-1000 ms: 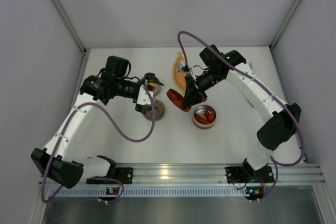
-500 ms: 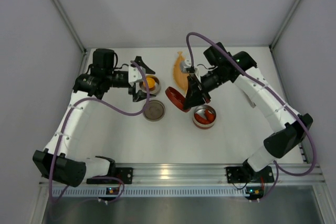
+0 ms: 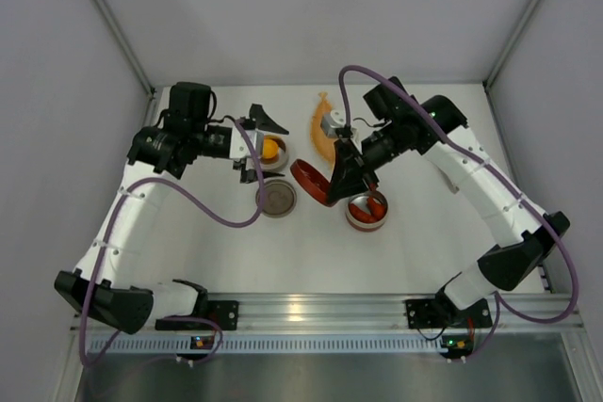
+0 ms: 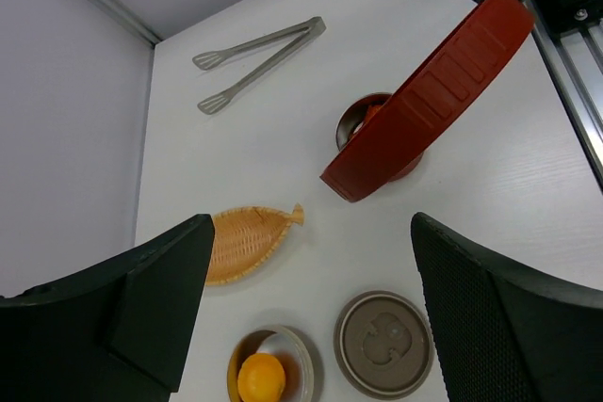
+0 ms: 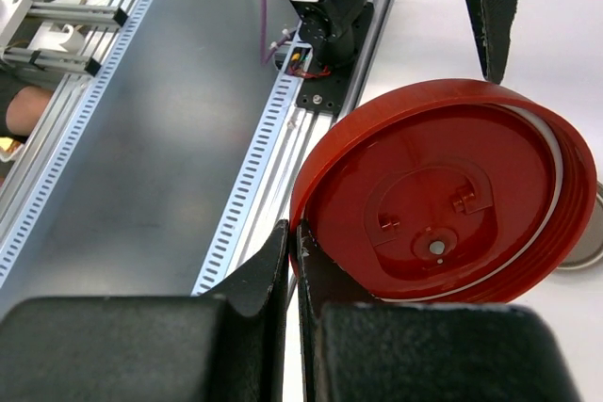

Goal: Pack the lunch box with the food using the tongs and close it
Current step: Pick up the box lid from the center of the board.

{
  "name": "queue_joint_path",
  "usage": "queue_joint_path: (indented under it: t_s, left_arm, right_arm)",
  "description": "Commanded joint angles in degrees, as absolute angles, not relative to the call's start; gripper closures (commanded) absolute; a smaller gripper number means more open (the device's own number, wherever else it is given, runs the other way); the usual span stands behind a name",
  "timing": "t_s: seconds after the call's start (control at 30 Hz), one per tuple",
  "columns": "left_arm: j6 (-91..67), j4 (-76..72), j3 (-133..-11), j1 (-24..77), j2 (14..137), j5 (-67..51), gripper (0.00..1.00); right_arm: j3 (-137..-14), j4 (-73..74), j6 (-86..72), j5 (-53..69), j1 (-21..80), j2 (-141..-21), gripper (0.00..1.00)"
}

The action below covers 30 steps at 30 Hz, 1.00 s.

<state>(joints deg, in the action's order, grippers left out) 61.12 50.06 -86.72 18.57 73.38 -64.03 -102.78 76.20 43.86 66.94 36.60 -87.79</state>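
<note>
The red lunch box (image 3: 366,212) stands at mid-table with red and orange food (image 3: 368,204) inside. My right gripper (image 3: 337,179) is shut on the rim of its red lid (image 3: 310,183), holding it tilted on edge just left of the box; the lid's underside (image 5: 443,190) fills the right wrist view. My left gripper (image 3: 258,144) hangs open over a small steel tin (image 4: 271,372) that holds one orange-yellow piece (image 4: 260,378). The tongs (image 4: 260,63) lie beyond the box in the left wrist view; the right arm hides them from above.
A grey round lid (image 3: 277,199) lies flat next to the tin. The orange leaf-shaped dish (image 3: 323,129) sits at the back, partly under the right arm. The slotted metal rail (image 5: 264,167) and arm bases run along the near edge. Walls close three sides.
My left gripper has risen slightly and still hangs by the tin. The right gripper has shifted the red lid slightly left.
</note>
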Motion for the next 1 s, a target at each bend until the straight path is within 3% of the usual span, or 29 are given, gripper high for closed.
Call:
queue_joint_path:
  t_s: [0.0,0.3,0.47,0.97]
  left_arm:
    - [69.76,56.84,-89.21,21.34,75.4,-64.7,0.11]
    - [81.45,65.73,-89.3,27.06,76.55,-60.12,0.18]
    - [85.69,68.99,-88.86,28.83,76.73,-56.78,0.33]
    - [86.66,69.26,-86.22,32.96,74.45,-51.86,0.62]
  right_arm:
    - [-104.85,86.22,45.18,69.17,38.32,-88.15,1.0]
    - [-105.2,86.22,45.26,68.29,41.04,-89.56,1.0]
    - [-105.38,86.22,45.35,68.03,41.48,-89.74,1.0]
    - [-106.08,86.31,45.09,68.29,41.4,-89.74,1.0]
